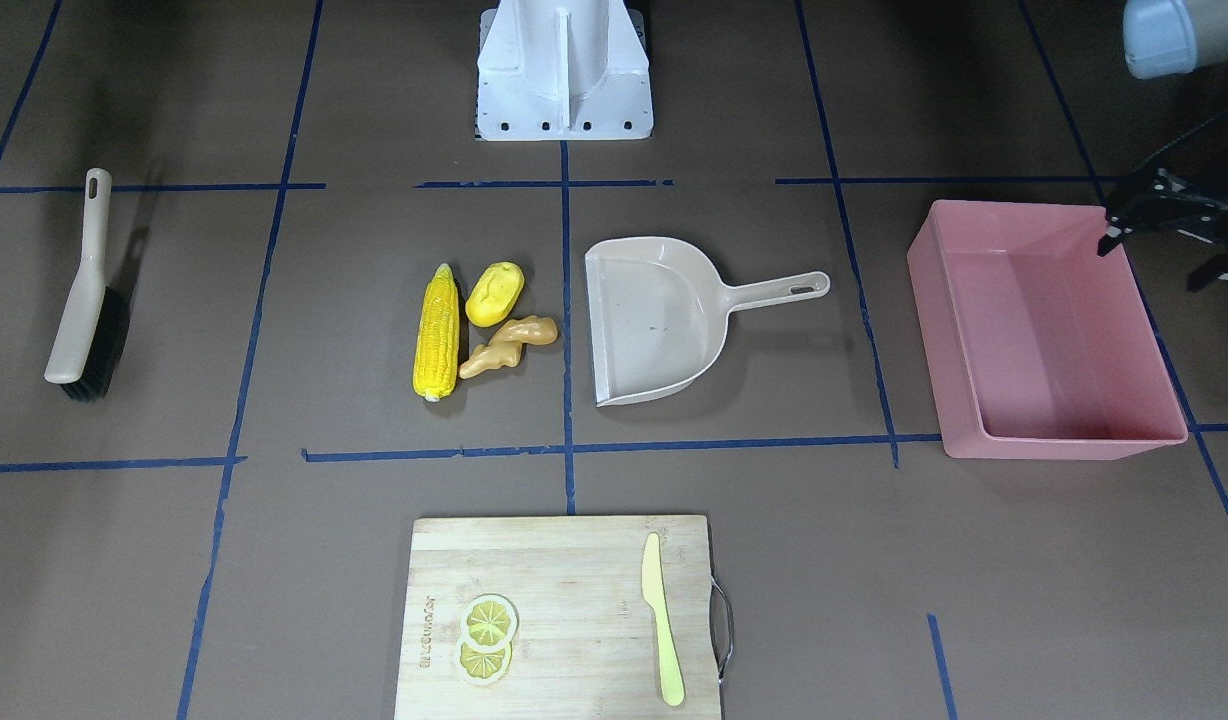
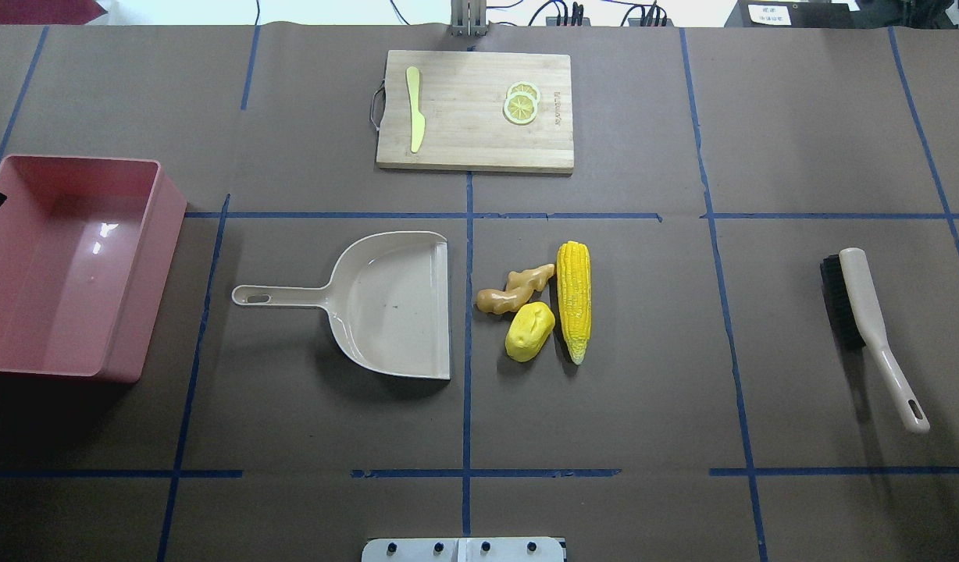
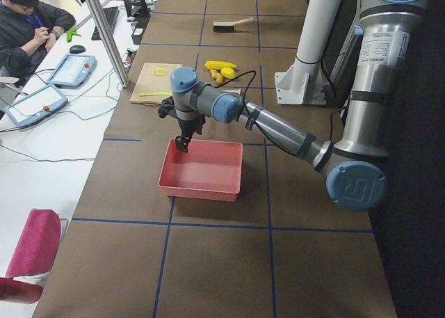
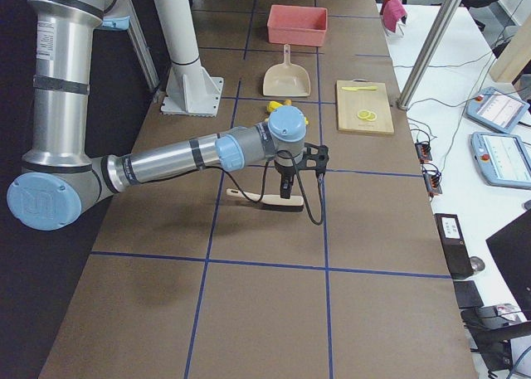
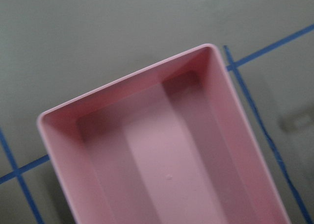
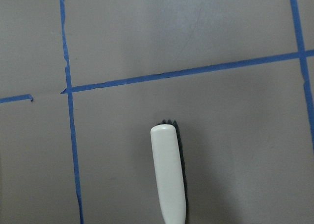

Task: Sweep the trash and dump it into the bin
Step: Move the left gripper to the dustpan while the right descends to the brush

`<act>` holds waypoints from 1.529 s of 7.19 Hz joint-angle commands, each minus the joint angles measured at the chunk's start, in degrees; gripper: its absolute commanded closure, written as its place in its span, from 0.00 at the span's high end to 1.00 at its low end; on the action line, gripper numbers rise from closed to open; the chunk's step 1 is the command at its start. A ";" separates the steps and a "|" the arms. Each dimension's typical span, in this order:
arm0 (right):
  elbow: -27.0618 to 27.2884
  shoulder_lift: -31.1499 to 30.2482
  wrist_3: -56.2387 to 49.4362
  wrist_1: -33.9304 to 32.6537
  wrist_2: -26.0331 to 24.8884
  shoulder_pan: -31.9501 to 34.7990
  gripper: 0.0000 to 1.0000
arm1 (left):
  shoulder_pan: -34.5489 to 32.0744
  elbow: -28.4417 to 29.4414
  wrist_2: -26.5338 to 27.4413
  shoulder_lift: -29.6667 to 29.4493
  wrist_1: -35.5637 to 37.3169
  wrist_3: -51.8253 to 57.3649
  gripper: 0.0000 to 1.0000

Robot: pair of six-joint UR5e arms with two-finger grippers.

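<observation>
The trash lies mid-table: a yellow corn cob [image 1: 437, 332] [image 2: 573, 300], a yellow potato-like lump [image 1: 494, 293] [image 2: 529, 332] and a tan ginger root [image 1: 509, 345] [image 2: 515, 289], beside the mouth of the beige dustpan [image 1: 654, 320] [image 2: 393, 304]. The pink bin [image 1: 1064, 440] [image 2: 155, 273] [image 3: 201, 189] [image 5: 122, 82] stands empty at my left end. My left gripper [image 1: 1156, 262] [image 3: 182, 142] hovers above the bin's rim, its jaws apart and empty. My right gripper [image 4: 286, 180] hangs just above the brush [image 1: 84, 300] [image 2: 870, 312] [image 6: 168, 175]; it is open.
A wooden cutting board [image 1: 564, 600] [image 2: 464, 117] at the table's far edge carries lemon slices [image 2: 522, 104] and a yellow-green knife [image 2: 415, 109]. Blue tape lines cross the brown table. The robot's white base [image 1: 564, 90] stands at the near edge.
</observation>
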 commanded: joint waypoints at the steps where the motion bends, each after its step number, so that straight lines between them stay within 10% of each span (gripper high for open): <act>1: 1.26 -6.29 14.62 15.28 -9.28 -12.95 1.00 | 3.12 -1.71 -0.17 -1.76 0.42 -0.50 1.00; 3: -1.89 -11.42 18.12 25.81 -10.98 -18.43 1.00 | 3.92 -1.71 -0.17 -2.04 0.50 -0.42 1.00; 9: -7.36 -9.49 21.90 26.01 -12.57 -26.89 0.98 | 4.98 -1.62 -0.17 -2.91 0.42 -0.50 1.00; 11: -7.44 -9.40 23.39 25.83 -12.65 -28.29 0.81 | 4.98 -1.71 -0.17 -3.09 0.33 -0.50 1.00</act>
